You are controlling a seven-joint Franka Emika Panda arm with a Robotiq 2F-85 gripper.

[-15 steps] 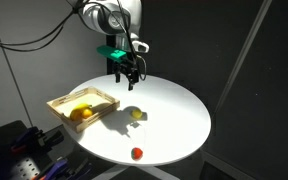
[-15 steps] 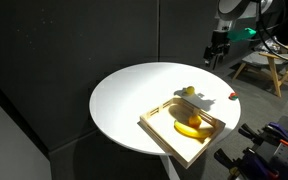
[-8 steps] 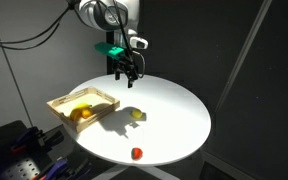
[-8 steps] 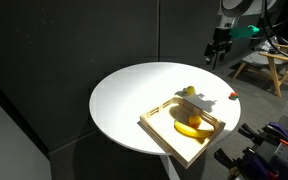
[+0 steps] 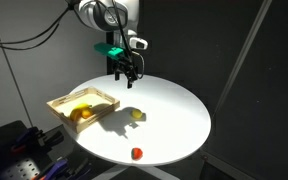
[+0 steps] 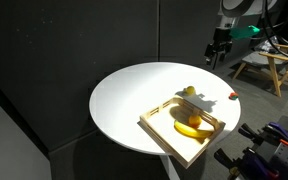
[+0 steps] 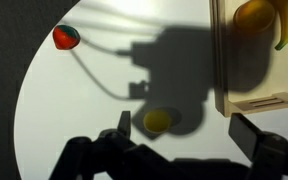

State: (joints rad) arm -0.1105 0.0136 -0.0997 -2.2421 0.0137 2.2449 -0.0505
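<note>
One small yellow fruit [image 7: 158, 121] lies on the table [image 5: 174, 110] just beside the tray [image 5: 82, 103], under the spread, empty gripper [image 5: 127, 72]. Likely light, round, smooth; pinch across its middle.

Arm reached out high, wrist bent downward; gripper [image 5: 127, 75] hung in the air, fingers [image 7: 259, 137] spread wide, holding nothing.

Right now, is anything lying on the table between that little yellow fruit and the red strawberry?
No. In the wrist view, only bare white table and shadow separate the yellow fruit from the strawberry.
</note>
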